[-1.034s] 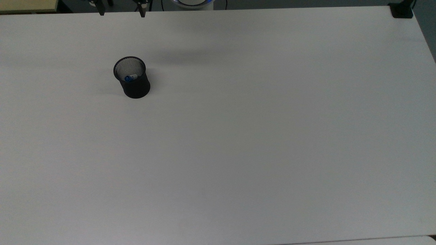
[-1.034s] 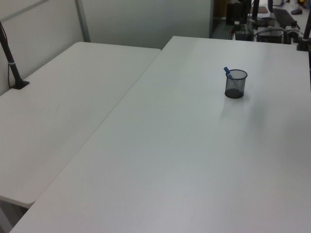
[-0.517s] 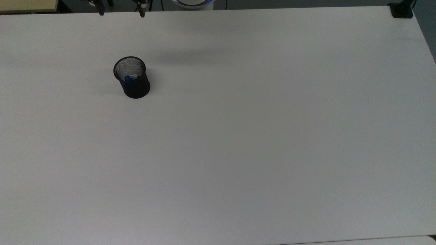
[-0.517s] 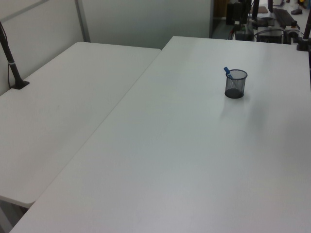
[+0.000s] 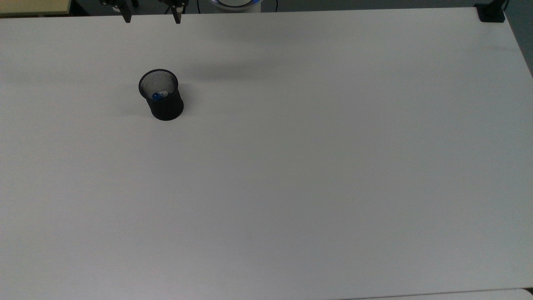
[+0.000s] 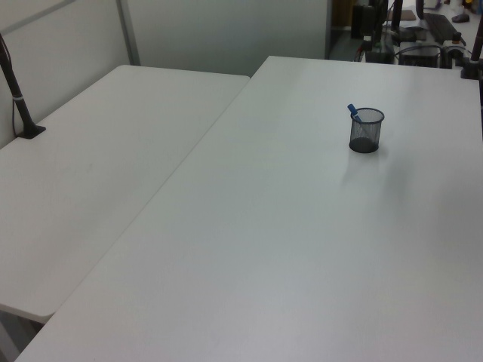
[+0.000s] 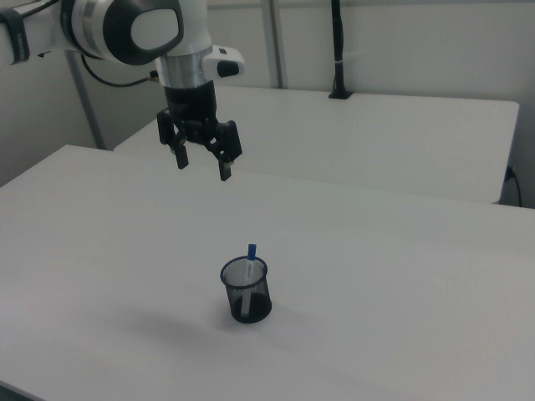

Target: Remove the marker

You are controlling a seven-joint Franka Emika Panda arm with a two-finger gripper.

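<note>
Right view: the gripper (image 7: 202, 164), fingers spread, is hanging upper left of the marker (image 7: 250, 252), which is standing near-upright in the mesh cup (image 7: 247, 291).

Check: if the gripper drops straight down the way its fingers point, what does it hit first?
Probably the mesh cup or the marker. The open gripper points down, high above the surface; the mesh cup holding the marker looks about in its line, though depth is unclear.

top view overhead, side views seemingly opposed
</note>
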